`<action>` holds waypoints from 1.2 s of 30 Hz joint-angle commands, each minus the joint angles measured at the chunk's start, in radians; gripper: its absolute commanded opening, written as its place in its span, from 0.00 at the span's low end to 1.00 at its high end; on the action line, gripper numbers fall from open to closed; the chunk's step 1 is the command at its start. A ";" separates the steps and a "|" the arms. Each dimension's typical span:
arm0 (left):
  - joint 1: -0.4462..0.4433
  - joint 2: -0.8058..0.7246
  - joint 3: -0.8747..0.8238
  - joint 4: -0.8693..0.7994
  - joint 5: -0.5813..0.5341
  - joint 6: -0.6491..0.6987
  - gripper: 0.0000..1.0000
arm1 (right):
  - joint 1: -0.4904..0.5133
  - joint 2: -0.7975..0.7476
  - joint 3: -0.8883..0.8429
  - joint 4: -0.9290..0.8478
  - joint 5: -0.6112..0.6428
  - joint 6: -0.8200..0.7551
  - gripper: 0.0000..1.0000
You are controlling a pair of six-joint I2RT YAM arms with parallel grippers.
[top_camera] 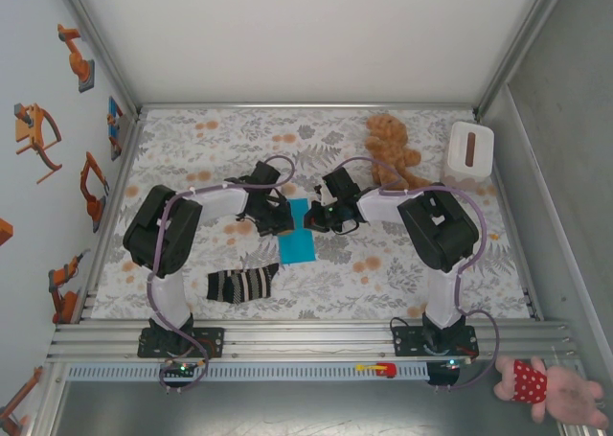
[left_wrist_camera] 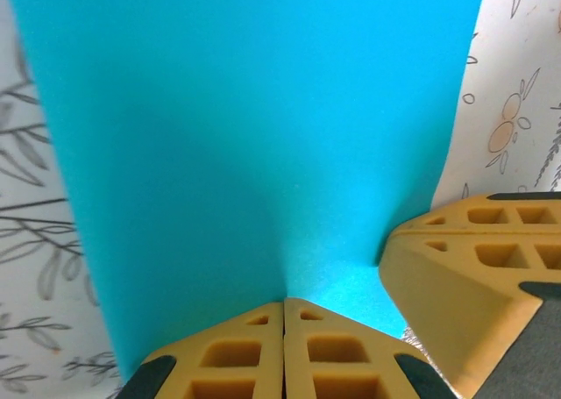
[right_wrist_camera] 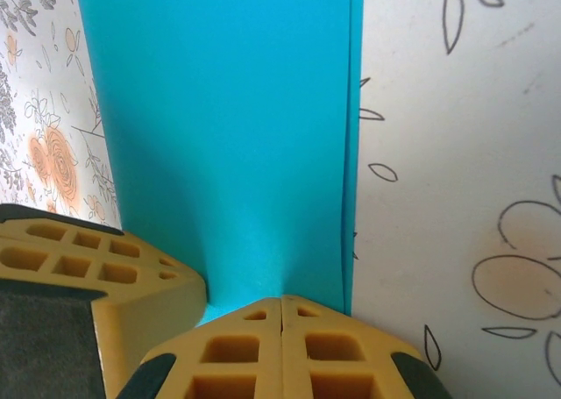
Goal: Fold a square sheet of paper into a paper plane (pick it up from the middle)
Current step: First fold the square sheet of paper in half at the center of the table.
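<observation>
One sheet of paper (top_camera: pixel 298 233), plain bright turquoise, is approx. at the centre of the flowered table (top_camera: pixel 192 149), between the two arms. In top view its outline is a narrow rectangle, not a square. In right wrist view a second layer w/ a thin dark line runs along its right edge, so it is folded double there. The surface is smooth, w/ only a soft pucker where the fingers take it. If it lies flat or is a bit lifted, I cannot tell.

Its long axis goes from near side of table to far side, almost straight. The near end looks a bit wider. No pointed tip is visible.

Left gripper (top_camera: pixel 280 218) is at the left side of the sheet, far half. Its jaws are pressed together w/o gap, pinching the paper. Right gripper (top_camera: pixel 318 216) is at the right side, just beside the folded edge, jaws also pressed together on the paper. Both stand side by side, very near; each wrist view has one yellow finger of the other gripper just beside the paper.

Striped sock (top_camera: pixel 241 285) lies near-left of the sheet, apart from it. Teddy bear (top_camera: pixel 391 149) is far right, well apart.
</observation>
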 commanded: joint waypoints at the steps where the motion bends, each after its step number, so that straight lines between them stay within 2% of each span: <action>1: 0.051 -0.010 -0.018 -0.105 -0.034 0.104 0.08 | -0.003 0.130 -0.098 -0.235 0.219 0.009 0.00; 6: 0.114 -0.057 -0.078 -0.113 -0.050 0.132 0.07 | -0.003 0.134 -0.112 -0.242 0.234 0.018 0.00; 10: 0.129 -0.134 -0.107 -0.089 -0.061 0.133 0.08 | -0.003 0.134 -0.118 -0.240 0.235 0.023 0.00; 16: 0.111 -0.231 -0.155 0.122 0.053 0.042 0.07 | -0.003 0.137 -0.116 -0.237 0.229 0.025 0.00; 21: 0.070 -0.143 -0.168 0.298 0.146 -0.045 0.08 | -0.003 0.146 -0.117 -0.229 0.226 0.029 0.00; 25: 0.056 -0.068 -0.155 0.378 0.189 -0.090 0.08 | -0.003 0.150 -0.120 -0.226 0.222 0.031 0.00; 31: 0.078 -0.013 -0.142 0.326 0.174 -0.044 0.08 | -0.003 0.144 -0.126 -0.223 0.225 0.031 0.00; 36: 0.132 -0.001 -0.170 0.263 0.134 0.031 0.08 | -0.003 0.147 -0.131 -0.224 0.228 0.029 0.00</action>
